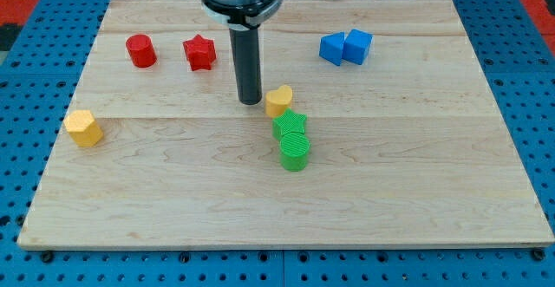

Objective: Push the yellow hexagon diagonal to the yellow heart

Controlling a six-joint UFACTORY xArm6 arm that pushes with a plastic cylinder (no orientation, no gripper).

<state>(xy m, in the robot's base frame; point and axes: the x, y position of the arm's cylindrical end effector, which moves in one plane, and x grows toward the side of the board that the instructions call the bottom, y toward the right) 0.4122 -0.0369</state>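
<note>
The yellow hexagon (83, 127) lies near the board's left edge, at mid height. The yellow heart (278, 101) sits near the board's middle. My tip (250, 102) rests on the board just left of the yellow heart, very close to it, and far to the right of the yellow hexagon. The rod rises straight up from there to the arm's head at the view's top.
A green star (290, 125) and a green cylinder (295, 151) sit just below the yellow heart, touching. A red cylinder (140, 50) and a red star (199, 52) lie top left. Two blue blocks (331, 48) (356, 45) lie top right. The wooden board (416, 192) rests on blue pegboard.
</note>
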